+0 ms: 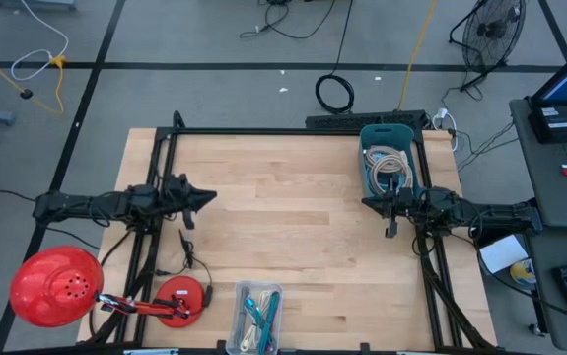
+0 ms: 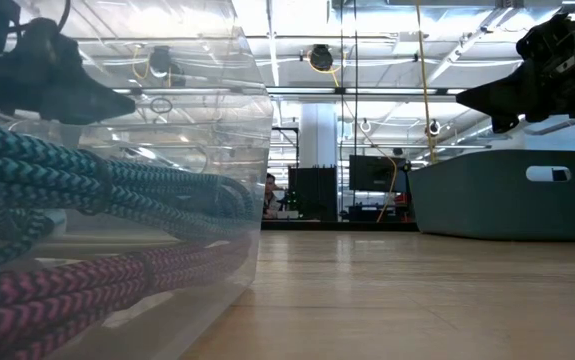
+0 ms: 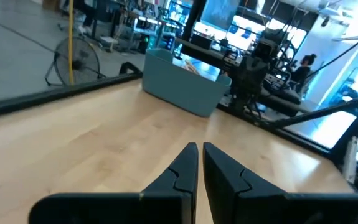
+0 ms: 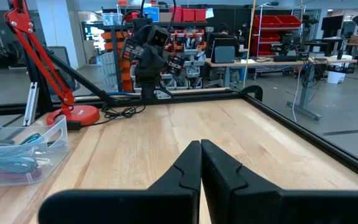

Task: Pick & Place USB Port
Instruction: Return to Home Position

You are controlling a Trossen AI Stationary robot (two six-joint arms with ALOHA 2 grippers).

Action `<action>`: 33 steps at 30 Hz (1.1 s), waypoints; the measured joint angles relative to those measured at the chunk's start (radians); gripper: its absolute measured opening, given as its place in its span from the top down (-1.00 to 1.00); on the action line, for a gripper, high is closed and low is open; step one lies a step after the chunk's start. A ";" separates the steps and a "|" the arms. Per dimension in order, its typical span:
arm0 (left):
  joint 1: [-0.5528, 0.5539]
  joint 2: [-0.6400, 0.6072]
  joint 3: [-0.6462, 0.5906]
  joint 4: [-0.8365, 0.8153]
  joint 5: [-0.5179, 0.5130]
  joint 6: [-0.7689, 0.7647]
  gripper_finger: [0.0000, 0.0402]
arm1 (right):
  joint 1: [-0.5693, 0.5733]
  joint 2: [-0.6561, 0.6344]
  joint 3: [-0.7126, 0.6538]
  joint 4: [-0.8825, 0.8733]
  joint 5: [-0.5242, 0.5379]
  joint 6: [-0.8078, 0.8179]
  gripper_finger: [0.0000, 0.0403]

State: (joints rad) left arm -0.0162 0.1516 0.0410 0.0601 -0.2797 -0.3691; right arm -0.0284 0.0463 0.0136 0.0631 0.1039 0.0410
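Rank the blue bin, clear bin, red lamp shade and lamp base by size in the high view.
Largest: lamp shade, though it is raised, nearer the camera.
Next: blue bin.
Then: clear bin.
Last: lamp base.

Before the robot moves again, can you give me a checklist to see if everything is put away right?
1. Left gripper holds nothing, fingers shut: ok.
2. Right gripper holds nothing, fingers shut: ok.
3. Light cables lie inside the blue bin, none hanging over the rim: ok.
4. Blue cables lie inside the transparent bin: ok.
5. No charger cable lies on the wooden table between the two arms: ok.
6. Both arms are fully in their home spots: cannot tell. They are above the table, the left at its left edge, the right beside the blue bin.
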 joint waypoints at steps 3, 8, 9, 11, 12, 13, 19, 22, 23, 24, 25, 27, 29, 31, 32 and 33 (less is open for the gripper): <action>-0.003 0.000 -0.014 0.009 -0.005 0.027 0.87 | 0.000 0.000 0.000 0.000 0.000 0.000 1.00; -0.020 0.009 -0.025 0.001 -0.013 0.054 0.87 | 0.000 0.000 0.000 0.000 0.000 0.000 1.00; -0.024 0.009 -0.025 0.004 -0.014 0.061 0.87 | 0.000 0.000 0.000 0.000 0.000 0.000 1.00; -0.034 0.011 -0.027 0.025 0.001 0.095 0.87 | 0.000 0.000 0.000 0.000 0.000 0.000 1.00; -0.039 0.010 -0.027 0.054 0.024 0.124 0.87 | 0.000 0.000 0.000 0.000 0.000 0.000 1.00; -0.043 0.010 -0.027 0.090 0.052 0.156 0.87 | 0.000 0.000 0.000 0.000 0.000 0.000 1.00; -0.030 -0.046 -0.027 0.071 0.115 0.223 0.87 | 0.000 0.000 0.000 0.000 0.000 0.000 1.00; -0.007 -0.098 -0.026 -0.015 0.064 0.149 0.87 | 0.000 0.000 0.000 0.000 0.000 0.000 1.00; 0.001 -0.112 -0.024 -0.018 0.062 0.143 0.87 | 0.000 0.000 0.000 0.000 0.000 0.000 1.00; 0.007 -0.127 -0.024 -0.013 0.071 0.149 0.87 | 0.000 0.000 0.000 0.000 0.000 0.000 1.00; 0.012 -0.142 -0.024 -0.014 0.078 0.154 0.87 | 0.000 0.000 0.000 0.000 0.000 0.000 1.00; 0.025 -0.147 -0.024 -0.003 0.096 0.169 0.87 | 0.000 0.000 0.000 0.000 0.000 0.000 1.00; 0.039 -0.147 -0.027 0.003 0.111 0.184 0.87 | 0.000 0.000 0.000 0.000 0.000 0.000 1.00; 0.054 -0.147 -0.026 0.012 0.131 0.180 0.87 | 0.000 0.000 0.000 0.000 0.000 0.000 1.00; 0.062 -0.147 -0.026 0.012 0.147 0.179 0.87 | 0.000 0.000 0.000 0.000 -0.001 0.000 1.00; 0.069 -0.147 -0.026 0.009 0.164 0.178 0.87 | 0.000 0.000 0.000 0.000 0.000 0.000 1.00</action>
State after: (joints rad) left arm 0.0526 0.0048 0.0147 0.0689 -0.1160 -0.1913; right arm -0.0282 0.0460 0.0138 0.0635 0.1037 0.0409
